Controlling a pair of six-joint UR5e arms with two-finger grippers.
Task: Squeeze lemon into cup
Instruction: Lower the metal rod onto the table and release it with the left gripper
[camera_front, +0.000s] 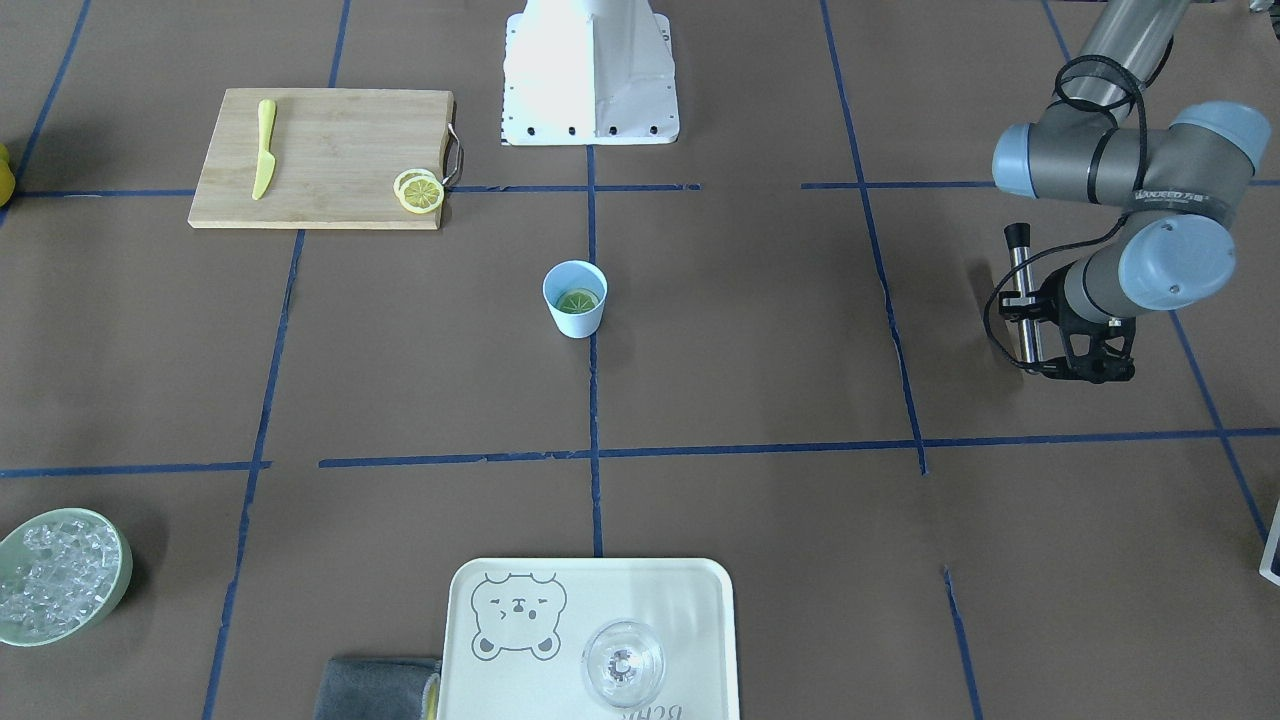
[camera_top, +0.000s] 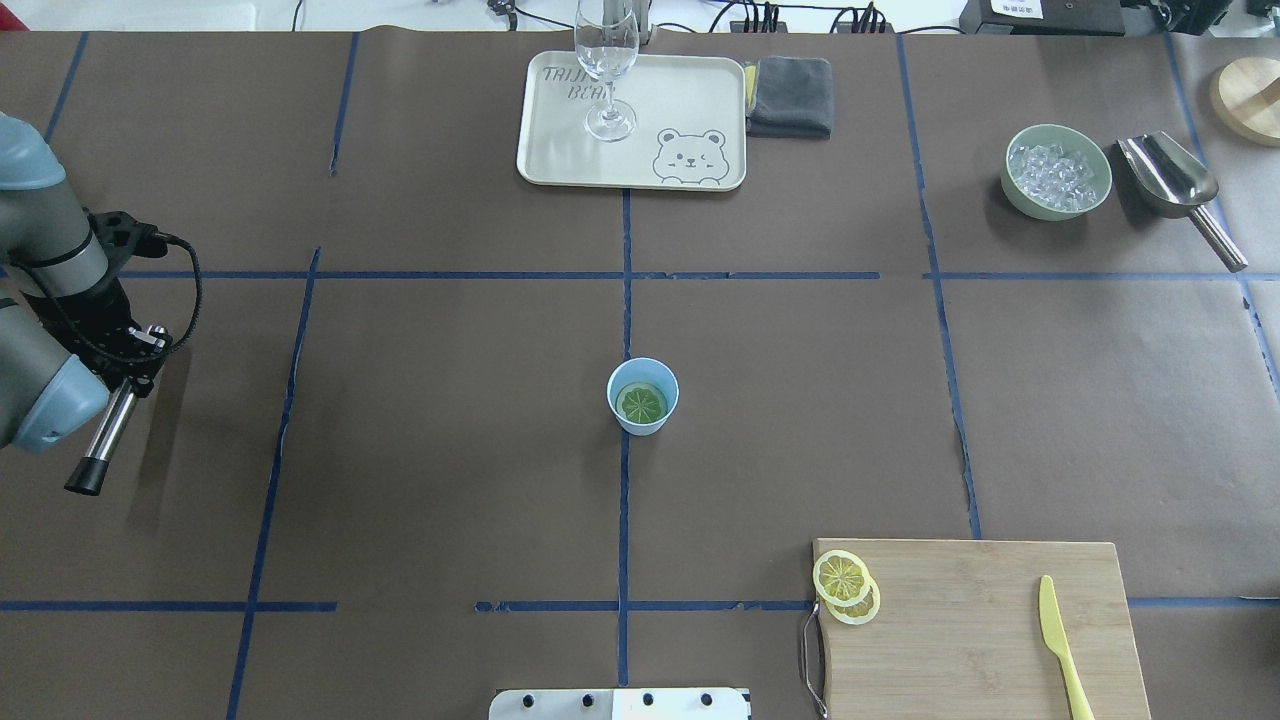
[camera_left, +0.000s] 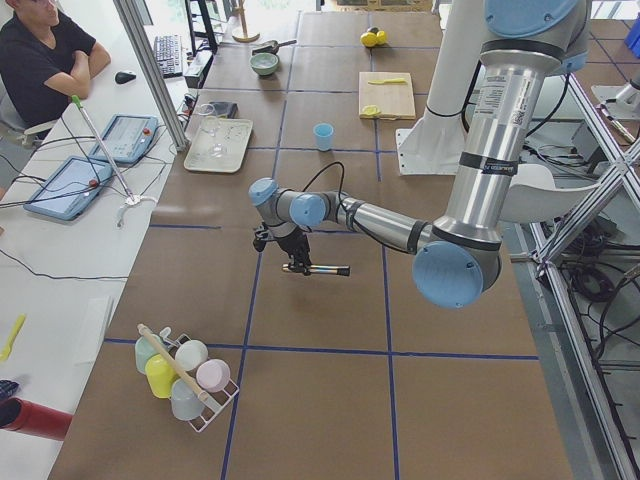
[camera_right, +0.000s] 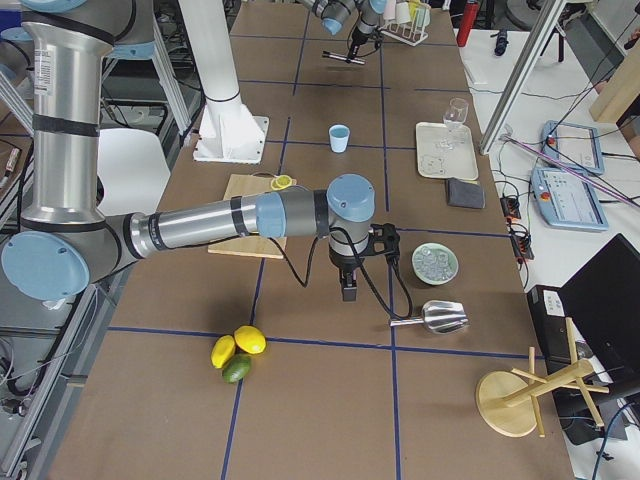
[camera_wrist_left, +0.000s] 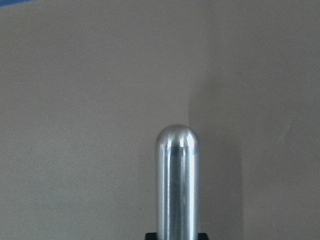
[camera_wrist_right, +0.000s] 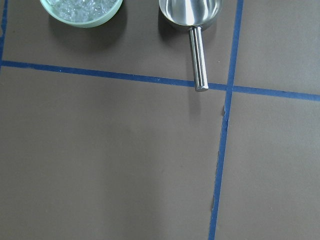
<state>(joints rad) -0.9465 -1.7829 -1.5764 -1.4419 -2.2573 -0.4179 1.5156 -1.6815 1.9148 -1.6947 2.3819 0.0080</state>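
1. Nearest the lens in the front-facing view, at bottom centre, lies the white rectangular tray with a bear drawing (camera_front: 690, 600). A clear stemmed glass (camera_front: 623, 664) stands on it.
2. The pale rectangular bamboo cutting board (camera_top: 980, 620) fills the overhead view's lower right. A long yellow knife (camera_top: 1062, 645) lies on it, and two spare yellow lemon slices (camera_top: 846, 588) overlap at its left corner.
3. At that view's left edge the left gripper (camera_top: 140, 345) hangs above the table. It seems clamped on a steel rod with a black tip (camera_top: 110, 430), well apart from the cup.
4. The right gripper (camera_right: 348, 288) shows only in the right side view, near the pale-green bowl of ice (camera_right: 435, 279). I cannot tell whether it is wide or narrow.
5. The small pale-blue tapered cup (camera_top: 642, 428) stands upright at the overhead frame's centre. It is likely light and easy to tip, so any press should go straight down its middle.
6. The thin round lemon slice (camera_top: 641, 403) lies flat inside the cup, looking greenish against the blue inside. It is probably soft, wet, slippery and easily torn, and the rind edge looks like the firmest hold.
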